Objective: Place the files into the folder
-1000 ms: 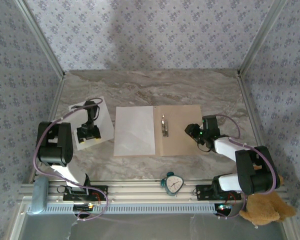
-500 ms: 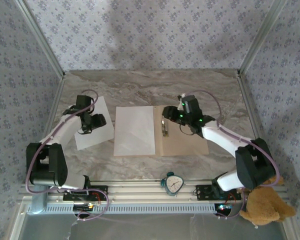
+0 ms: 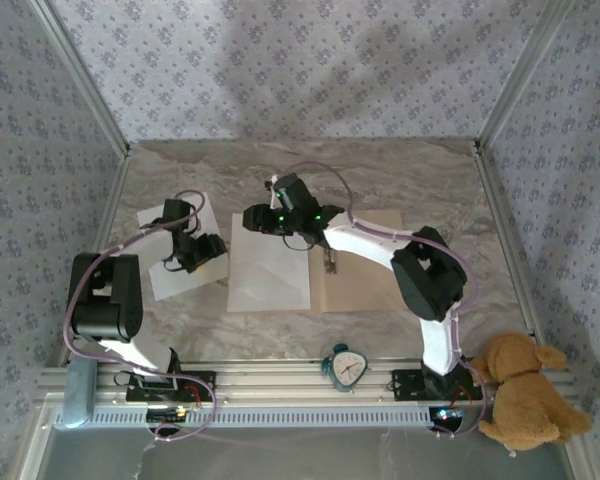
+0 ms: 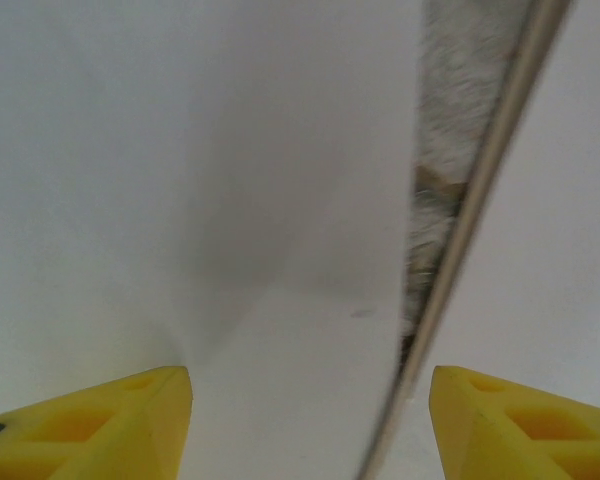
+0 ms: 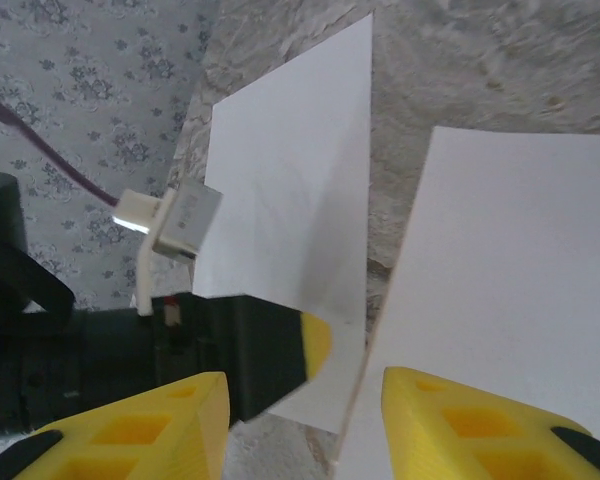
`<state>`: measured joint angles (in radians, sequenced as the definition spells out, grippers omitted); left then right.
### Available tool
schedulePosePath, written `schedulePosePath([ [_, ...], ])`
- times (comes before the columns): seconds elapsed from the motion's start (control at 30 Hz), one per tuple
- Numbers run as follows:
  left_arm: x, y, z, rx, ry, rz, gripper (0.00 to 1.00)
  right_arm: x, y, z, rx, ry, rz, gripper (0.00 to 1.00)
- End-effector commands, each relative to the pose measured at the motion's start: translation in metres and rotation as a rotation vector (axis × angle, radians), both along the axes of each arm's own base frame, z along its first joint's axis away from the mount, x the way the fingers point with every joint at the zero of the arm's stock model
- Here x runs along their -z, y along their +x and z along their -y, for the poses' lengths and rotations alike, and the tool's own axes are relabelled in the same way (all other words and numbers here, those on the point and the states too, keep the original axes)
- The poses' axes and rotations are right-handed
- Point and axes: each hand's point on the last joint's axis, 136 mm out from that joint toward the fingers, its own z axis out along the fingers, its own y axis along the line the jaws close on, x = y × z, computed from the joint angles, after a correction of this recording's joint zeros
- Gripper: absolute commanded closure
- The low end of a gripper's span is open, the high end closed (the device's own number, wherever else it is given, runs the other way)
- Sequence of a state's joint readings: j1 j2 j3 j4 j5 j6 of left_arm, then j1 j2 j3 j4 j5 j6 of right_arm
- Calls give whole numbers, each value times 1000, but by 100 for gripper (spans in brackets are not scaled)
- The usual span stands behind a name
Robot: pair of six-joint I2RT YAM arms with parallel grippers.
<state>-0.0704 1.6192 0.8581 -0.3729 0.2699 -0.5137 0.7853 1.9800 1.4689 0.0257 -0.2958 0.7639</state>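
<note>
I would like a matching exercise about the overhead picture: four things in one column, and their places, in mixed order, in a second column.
Things:
1. loose white sheet
2. brown folder
3. alarm clock
4. teddy bear

Places:
A. at the near right corner
B. in the middle of the table, lying open
C. at the near edge, in the middle
D. on the left side, below the left gripper

Pairs: 1-D, 2-B, 3-C, 4-A.
</note>
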Motion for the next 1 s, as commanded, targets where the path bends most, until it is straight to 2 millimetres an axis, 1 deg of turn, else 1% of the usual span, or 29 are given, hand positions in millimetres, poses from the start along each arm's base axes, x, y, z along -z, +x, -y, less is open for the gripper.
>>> schedulePosePath([
  [0.0,14,-12,-9,-20,9,-56,36,0,2,-20,-45,47,-28,56],
  [0.13,19,-27,-17,-15,52,-103,36,17,1,-30,-62,29,-32,57],
  [0.27,17,-30,-14,-8,34,-98,36,38,3,-35,-58,28,-76,57],
  [0.33,12,-29,-15,3,38,-92,36,45,1,-42,-76,32,-104,57],
  [0.4,5,-30,-22,3,78,-96,36,51,-1,-47,-83,27,-114,57],
  [0.47,-3,-29,-26,-2,83,-81,35,56,-2,-51,-88,18,-116,57],
  [0.6,-18,-23,-23,-3,42,-36,35,59,-7,-61,-108,23,-124,57],
  [0.67,-30,-17,-25,-13,30,-6,35,60,-8,-66,-114,22,-121,57],
  [0.73,-41,-12,-35,-36,47,23,35,59,-11,-72,-124,22,-121,57],
  [0.8,-50,-8,-51,-69,92,51,34,60,-15,-79,-134,20,-118,57],
  [0.9,-55,-4,-89,-165,206,66,30,62,-19,-88,-144,14,-117,57],
  [0.97,-56,-2,-110,-221,242,73,25,63,-22,-95,-153,10,-118,57],
])
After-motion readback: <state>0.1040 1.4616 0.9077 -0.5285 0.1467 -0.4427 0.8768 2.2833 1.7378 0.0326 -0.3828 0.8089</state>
